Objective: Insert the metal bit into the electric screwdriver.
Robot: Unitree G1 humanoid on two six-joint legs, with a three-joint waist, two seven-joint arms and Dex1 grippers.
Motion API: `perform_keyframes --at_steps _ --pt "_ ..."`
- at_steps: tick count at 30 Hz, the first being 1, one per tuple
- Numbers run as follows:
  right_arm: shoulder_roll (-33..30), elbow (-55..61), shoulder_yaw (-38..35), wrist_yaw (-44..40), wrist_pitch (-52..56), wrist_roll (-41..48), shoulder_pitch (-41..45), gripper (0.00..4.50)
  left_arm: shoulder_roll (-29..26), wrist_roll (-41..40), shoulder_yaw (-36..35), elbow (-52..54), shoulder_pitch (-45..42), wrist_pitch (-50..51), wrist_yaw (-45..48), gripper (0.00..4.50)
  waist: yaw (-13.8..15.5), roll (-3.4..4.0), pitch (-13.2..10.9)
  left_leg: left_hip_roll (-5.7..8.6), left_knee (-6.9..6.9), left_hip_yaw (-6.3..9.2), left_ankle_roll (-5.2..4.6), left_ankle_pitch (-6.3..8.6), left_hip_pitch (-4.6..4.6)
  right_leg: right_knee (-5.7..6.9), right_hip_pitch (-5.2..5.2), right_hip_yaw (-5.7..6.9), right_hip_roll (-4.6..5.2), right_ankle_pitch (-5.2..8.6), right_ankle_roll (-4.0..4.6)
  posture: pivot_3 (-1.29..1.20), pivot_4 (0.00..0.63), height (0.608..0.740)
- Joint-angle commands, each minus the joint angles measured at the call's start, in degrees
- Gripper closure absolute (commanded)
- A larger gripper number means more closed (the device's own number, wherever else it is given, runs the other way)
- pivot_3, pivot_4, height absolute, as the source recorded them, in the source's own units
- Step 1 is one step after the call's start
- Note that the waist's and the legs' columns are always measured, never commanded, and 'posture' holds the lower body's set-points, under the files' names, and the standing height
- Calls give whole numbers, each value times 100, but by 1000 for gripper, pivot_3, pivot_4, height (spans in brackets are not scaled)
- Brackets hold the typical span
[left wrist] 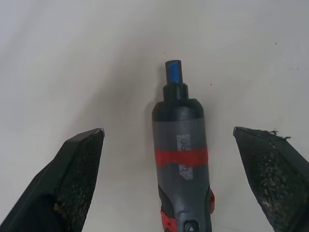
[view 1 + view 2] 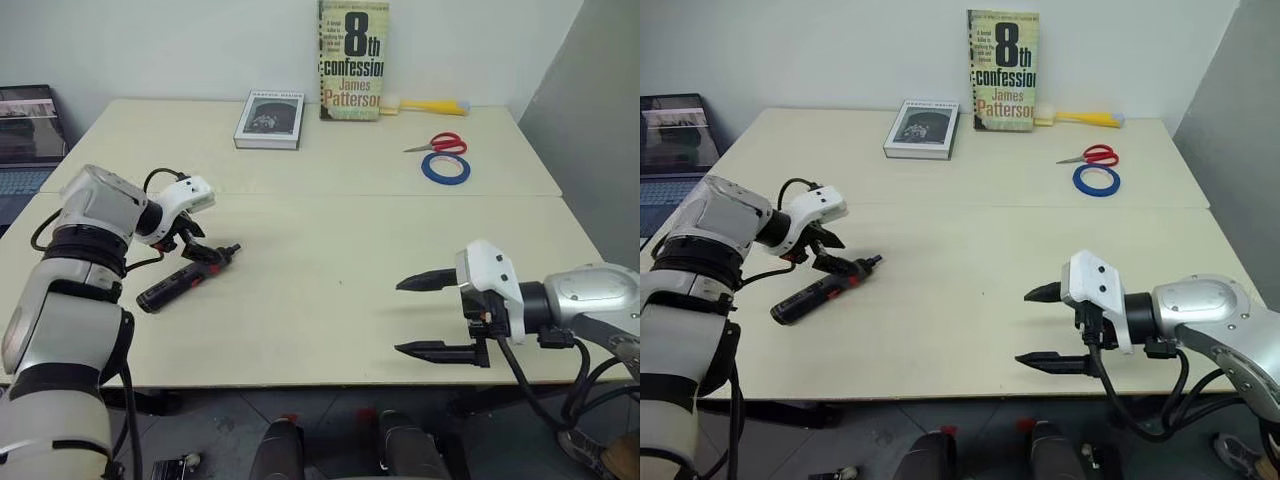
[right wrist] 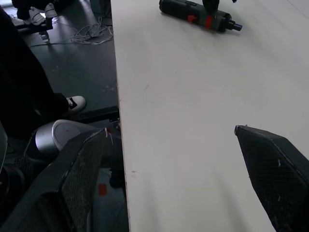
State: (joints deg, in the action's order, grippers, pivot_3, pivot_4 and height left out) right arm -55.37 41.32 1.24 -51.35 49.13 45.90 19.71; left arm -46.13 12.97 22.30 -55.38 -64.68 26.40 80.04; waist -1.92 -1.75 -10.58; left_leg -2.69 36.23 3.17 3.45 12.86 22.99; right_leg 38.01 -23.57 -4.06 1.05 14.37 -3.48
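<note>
The electric screwdriver [image 1: 181, 159]: grey-black body, red band, blue-tipped chuck.

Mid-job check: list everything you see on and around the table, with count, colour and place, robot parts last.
Black pen-shaped electric screwdriver with red accents: one, lying on the table's left side, between the left tool's open fingers.
Beige table: one, made of two joined tops.
Book with a green cover: one, upright against the back wall.
Grey paperback: one, flat at the table's back, left of the green book.
Yellow-handled brush: one, at the back edge.
Red-handled scissors: one, back right.
Blue tape roll: one, just in front of the scissors.
Laptop: one, beyond the table's left edge.
Left tool: black fingers, open.
Right tool: black fingers, open, near the front right edge.
</note>
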Motion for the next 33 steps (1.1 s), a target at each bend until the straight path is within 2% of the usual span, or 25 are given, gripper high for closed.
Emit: perform_keyframes --at_steps 1,11,12,13,15,24,26,33 --pt "53 123 -65 46 -130 -55 68 25 6 200 52 -176 -92 105 24 0 -1 0 0 0 0 0 0 0 0 0 0 0 0 0 0 0 150 740" --pt "185 57 30 -56 -284 -195 59 25 339 364 -14 -606 -181 374 -276 0 -3 -1 0 1 1 2 0 0 0 2 1 1 -1 -1 -1 0 150 740" --pt "184 41 30 -76 -298 -205 61 2 338 387 1 -616 -166 370 -294 186 -3 -1 0 1 1 3 0 0 -1 2 2 1 -1 -1 -1 0 150 740" --pt "176 21 22 -102 -313 -209 57 2 334 403 12 -615 -141 364 -308 186 -3 -1 0 1 1 3 0 0 -1 2 2 1 -1 -1 -1 0 150 740" --pt "159 -27 30 -152 -346 -241 66 0 322 413 21 -604 -75 393 -308 555 -3 -1 0 1 1 3 0 0 -1 2 2 1 -1 -1 -1 0 150 740" --pt "130 -120 -4 -290 -392 -293 109 0 247 425 29 -412 300 554 -276 2502 -12 1 1 1 0 2 0 0 -7 3 5 -1 -1 -1 -1 0 150 740" --pt "120 -130 -24 -310 -408 -309 95 0 248 431 6 -352 342 571 -289 2790 -12 2 1 1 0 2 0 0 -9 5 6 -1 -1 -1 -1 0 150 740" --pt "59 -125 -111 -329 -381 -298 36 0 222 371 -100 -160 322 427 -336 2828 -13 3 2 1 1 2 -1 -1 -11 8 7 -1 -1 -1 -1 0 150 740"
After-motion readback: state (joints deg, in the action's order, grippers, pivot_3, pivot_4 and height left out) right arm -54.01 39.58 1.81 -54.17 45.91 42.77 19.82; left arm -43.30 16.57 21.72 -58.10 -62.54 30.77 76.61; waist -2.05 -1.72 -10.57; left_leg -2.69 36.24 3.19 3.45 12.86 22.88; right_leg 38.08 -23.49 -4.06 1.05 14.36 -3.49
